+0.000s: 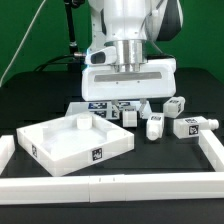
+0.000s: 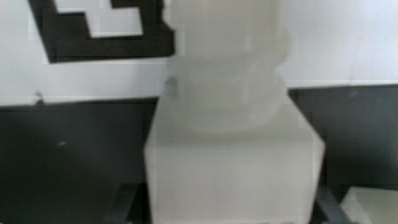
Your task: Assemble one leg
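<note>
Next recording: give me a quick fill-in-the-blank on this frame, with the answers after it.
1. The white tabletop lies toward the exterior view's ____ side.
2. A leg stands to the exterior view's ____ of the tabletop.
3. The tag on the tabletop's near wall is black and ____.
Missing words: left; right; white.

The leg [image 2: 231, 130] directly below me was a small white stepped peg, narrower at one end. Toward the exterior view's right lay a second leg [image 1: 155, 125], a third leg [image 1: 175, 105] and a fourth leg [image 1: 190, 126], apart from one another, each bearing black-and-white square tags.
</note>
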`<state>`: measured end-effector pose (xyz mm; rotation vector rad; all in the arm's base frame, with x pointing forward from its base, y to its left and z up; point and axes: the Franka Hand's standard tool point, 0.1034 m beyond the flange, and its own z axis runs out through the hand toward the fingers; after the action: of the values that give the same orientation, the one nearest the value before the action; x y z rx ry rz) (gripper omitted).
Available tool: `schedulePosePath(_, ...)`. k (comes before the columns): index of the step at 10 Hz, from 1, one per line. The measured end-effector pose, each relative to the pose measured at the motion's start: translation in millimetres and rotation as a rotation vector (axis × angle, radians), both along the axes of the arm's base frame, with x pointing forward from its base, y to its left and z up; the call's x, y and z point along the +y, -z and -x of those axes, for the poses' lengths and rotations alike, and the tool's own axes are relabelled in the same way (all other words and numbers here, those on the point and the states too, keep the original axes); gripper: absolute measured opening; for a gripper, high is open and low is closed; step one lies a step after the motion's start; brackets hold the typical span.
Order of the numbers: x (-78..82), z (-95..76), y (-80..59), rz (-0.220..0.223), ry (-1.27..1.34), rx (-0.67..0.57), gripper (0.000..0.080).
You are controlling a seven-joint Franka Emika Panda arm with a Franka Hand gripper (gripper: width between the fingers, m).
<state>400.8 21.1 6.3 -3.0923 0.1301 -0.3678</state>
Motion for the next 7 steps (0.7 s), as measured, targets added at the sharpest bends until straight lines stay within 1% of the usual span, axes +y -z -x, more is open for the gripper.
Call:
schedulePosePath(1,0.1,0.6,0.5,0.000,0.000,0.003,0.0353)
schedulePosePath(2,-0.4,0.7,0.3,0.000,0.000,0.005,0.0489)
schedulePosePath(3,-3.6,2.0,-5.0,-0.007,0.009,0.041,0.0489)
schedulePosePath(4,-3.3,-3.0,-18.6,-0.012,0.012,0.045,0.0614)
schedulePosePath(5,1.5,-8.8,-29.9,-0.019,0.008,0.055,0.0639)
schedulePosePath(6,10.2,-17.2,-39.3,-0.039,0.023,0.092,0.0639)
schedulePosePath(7,20.6,-34.1,-49.8,-0.059,0.041,0.106,0.0648)
